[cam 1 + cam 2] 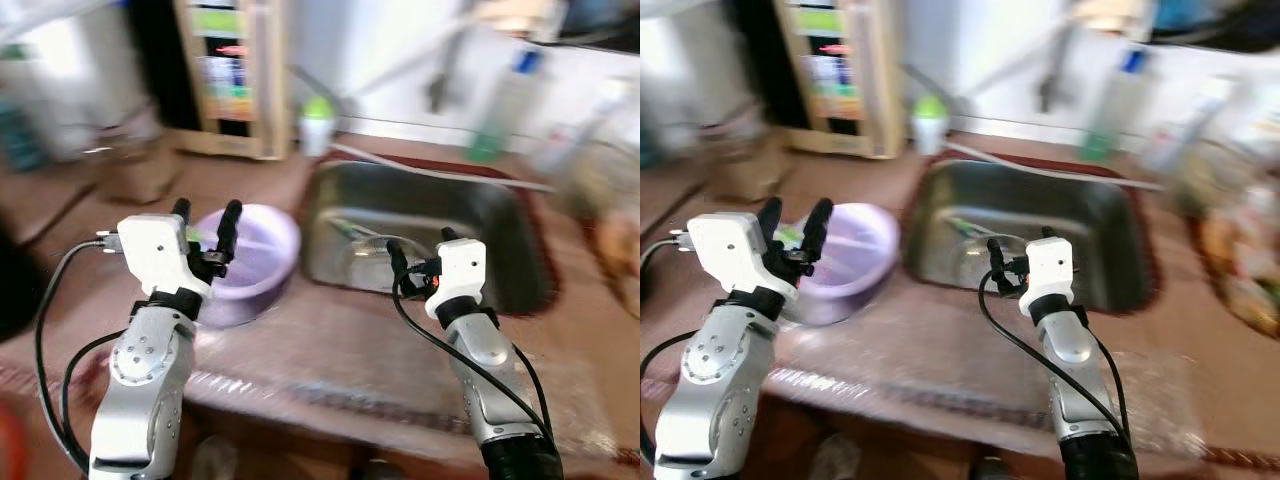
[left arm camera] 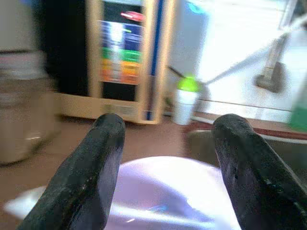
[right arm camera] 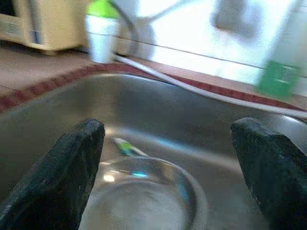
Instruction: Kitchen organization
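A lilac plastic bowl (image 1: 262, 250) sits on the brown counter just left of the steel sink (image 1: 500, 215). My left gripper (image 1: 206, 216) hovers over the bowl's near rim, open with nothing between its fingers (image 2: 96, 167). Inside the sink lies a shiny steel bowl (image 3: 144, 196) with a green-handled utensil (image 3: 125, 146) beside it. My right gripper (image 1: 420, 245) is held above the sink's front edge, open and empty, pointing at the steel bowl. The head views are blurred.
A white bottle with a green cap (image 1: 317, 122) stands behind the sink by a cream appliance (image 1: 235, 75). A green bottle (image 1: 490, 135) and other blurred items line the back right. Bare counter (image 1: 330, 340) lies in front of the sink.
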Tool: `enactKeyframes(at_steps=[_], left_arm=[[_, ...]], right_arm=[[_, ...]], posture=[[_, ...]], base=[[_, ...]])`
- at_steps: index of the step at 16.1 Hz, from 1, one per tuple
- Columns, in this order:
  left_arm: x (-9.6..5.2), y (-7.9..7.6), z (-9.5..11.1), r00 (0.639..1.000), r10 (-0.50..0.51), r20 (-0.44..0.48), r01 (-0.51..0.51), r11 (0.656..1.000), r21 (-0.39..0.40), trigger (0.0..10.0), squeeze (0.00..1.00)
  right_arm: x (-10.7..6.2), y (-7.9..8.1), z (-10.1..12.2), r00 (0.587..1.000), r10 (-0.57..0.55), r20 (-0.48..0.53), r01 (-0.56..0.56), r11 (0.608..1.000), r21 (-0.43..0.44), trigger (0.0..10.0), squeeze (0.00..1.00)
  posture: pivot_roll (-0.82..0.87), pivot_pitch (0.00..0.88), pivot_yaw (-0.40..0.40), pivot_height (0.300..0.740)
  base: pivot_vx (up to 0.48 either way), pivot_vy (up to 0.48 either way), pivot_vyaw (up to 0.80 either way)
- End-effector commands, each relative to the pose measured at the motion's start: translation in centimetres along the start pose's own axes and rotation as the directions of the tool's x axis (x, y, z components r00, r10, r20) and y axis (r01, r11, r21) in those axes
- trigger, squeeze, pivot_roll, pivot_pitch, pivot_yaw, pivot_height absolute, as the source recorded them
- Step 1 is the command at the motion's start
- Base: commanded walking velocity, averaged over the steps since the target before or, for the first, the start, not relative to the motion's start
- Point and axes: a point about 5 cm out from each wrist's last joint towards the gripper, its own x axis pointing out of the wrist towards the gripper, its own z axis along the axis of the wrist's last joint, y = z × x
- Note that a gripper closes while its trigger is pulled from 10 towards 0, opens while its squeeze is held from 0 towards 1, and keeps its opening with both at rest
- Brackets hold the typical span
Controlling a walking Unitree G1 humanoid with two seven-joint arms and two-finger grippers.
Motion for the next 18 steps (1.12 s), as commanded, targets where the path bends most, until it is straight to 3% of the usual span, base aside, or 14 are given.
enactKeyframes(at_steps=[1, 8, 11, 14, 16, 18], left_arm=[[0.3, -0.1, -0.1, 1.000, -0.004, -0.002, 0.004, 1.000, 0.009, 10.0, 0.00], [0.2, 0.2, 0.0, 0.999, 0.033, 0.021, -0.034, 0.999, 0.036, 10.0, 0.00], [0.3, 0.2, -0.2, 0.999, 0.047, 0.008, -0.047, 0.996, 0.081, 10.0, 0.00], [0.2, 1.5, -1.0, 0.991, 0.134, -0.023, -0.130, 0.984, 0.124, 10.0, 0.00], [0.3, 2.1, -1.0, 0.984, 0.175, -0.031, -0.172, 0.980, 0.097, 10.0, 0.00], [1.0, 2.9, -1.4, 0.967, 0.243, -0.074, -0.245, 0.970, -0.009, 10.0, 0.00]], right_arm=[[0.0, -0.2, 0.0, 1.000, -0.014, -0.007, 0.014, 1.000, 0.006, 10.0, 0.00], [0.1, 0.2, -0.2, 1.000, 0.024, -0.015, -0.024, 1.000, -0.017, 10.0, 0.00], [0.3, 0.2, -0.2, 1.000, 0.021, -0.015, -0.021, 1.000, -0.009, 10.0, 0.00], [0.4, 0.2, -0.5, 1.000, 0.014, -0.026, -0.014, 1.000, -0.001, 10.0, 0.00], [0.3, 0.2, -0.6, 0.999, 0.016, -0.031, -0.016, 1.000, -0.001, 10.0, 0.00], [0.3, 0.2, -0.6, 0.999, 0.020, -0.035, -0.020, 1.000, -0.001, 10.0, 0.00]], posture=[[0.04, 0.000, 0.002, 0.740], [0.04, 0.000, 0.003, 0.740], [0.04, 0.000, 0.003, 0.740], [0.04, 0.000, 0.004, 0.740], [0.04, 0.000, 0.004, 0.740], [0.04, 0.000, 0.003, 0.740]], base=[[0.000, -0.304, 0.00], [0.000, -0.044, 0.00], [0.000, 0.000, 0.48], [0.000, 0.000, 0.00], [0.000, 0.000, 0.00], [0.000, 0.000, 0.00]])
